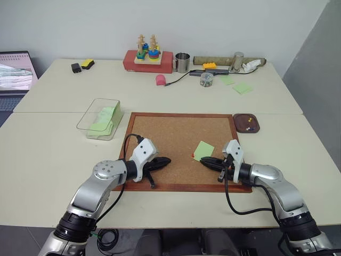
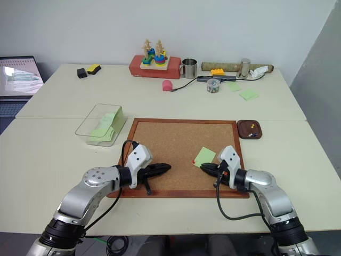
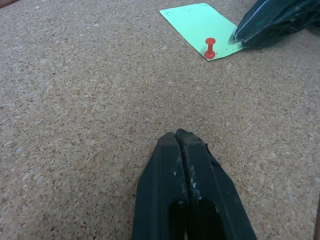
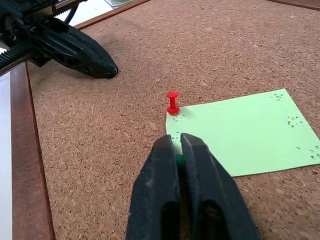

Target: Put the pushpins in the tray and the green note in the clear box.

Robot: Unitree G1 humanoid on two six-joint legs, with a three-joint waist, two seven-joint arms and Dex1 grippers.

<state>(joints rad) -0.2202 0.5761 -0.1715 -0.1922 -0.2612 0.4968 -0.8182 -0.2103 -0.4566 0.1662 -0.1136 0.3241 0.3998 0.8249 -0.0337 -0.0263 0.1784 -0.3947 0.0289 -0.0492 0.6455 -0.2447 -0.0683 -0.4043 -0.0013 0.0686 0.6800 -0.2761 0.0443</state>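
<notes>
The green note (image 1: 204, 150) lies on the corkboard, with a red pushpin (image 4: 173, 102) standing upright at its near corner. My right gripper (image 4: 176, 140) rests at the note's edge just beside that pin, shut on a green pushpin, of which a sliver shows between the fingertips. My left gripper (image 1: 169, 159) is shut and empty, low over the bare cork to the left of the note. The tray (image 1: 235, 124) sits off the board's far right corner with a few pushpins in it. The clear box (image 1: 88, 124) stands off the far left corner and holds green notes.
The wood-framed corkboard (image 1: 181, 187) fills the near middle of the table. Along the back are a red box with a wooden toy (image 1: 148, 61), a metal cup (image 1: 182, 62), a small jar (image 1: 206, 79) and loose green notes (image 1: 242, 88). A laptop (image 1: 16, 72) sits at far left.
</notes>
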